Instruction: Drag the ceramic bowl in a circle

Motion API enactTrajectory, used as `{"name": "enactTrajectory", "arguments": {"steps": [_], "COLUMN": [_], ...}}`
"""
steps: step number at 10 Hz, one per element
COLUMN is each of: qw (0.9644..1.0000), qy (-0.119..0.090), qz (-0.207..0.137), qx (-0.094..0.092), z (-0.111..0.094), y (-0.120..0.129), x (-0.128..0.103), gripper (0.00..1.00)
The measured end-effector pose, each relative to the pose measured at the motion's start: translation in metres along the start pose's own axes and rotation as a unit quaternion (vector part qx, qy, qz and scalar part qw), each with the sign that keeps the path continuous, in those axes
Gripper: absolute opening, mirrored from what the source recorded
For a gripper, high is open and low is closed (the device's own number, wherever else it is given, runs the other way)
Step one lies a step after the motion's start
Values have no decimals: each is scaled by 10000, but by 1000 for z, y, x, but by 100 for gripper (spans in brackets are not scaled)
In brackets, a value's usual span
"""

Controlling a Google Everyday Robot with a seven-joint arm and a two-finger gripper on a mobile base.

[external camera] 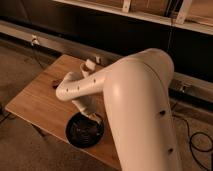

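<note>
The ceramic bowl [84, 132] is round, shallow and glossy black, and sits near the front edge of the wooden table [40, 102]. My white arm reaches down from the right over the table. My gripper [95, 117] is at the bowl's far right rim, and hovers above the rim. The arm's near link hides the right side of the gripper.
A small dark item [55, 85] lies on the table to the left of the arm. A pale object [91, 63] stands near the table's far edge. Dark shelving and a wall rail run behind the table. Cables lie on the floor at right.
</note>
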Motion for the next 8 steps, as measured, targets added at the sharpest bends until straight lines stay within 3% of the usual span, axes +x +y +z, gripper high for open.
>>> {"name": "enactTrajectory", "arguments": {"steps": [8], "qw": [9989], "qy": [-407], "qz": [198], "qx": [-90], "z": [-19], "y": [-2], "x": [-51], "gripper": [0]}}
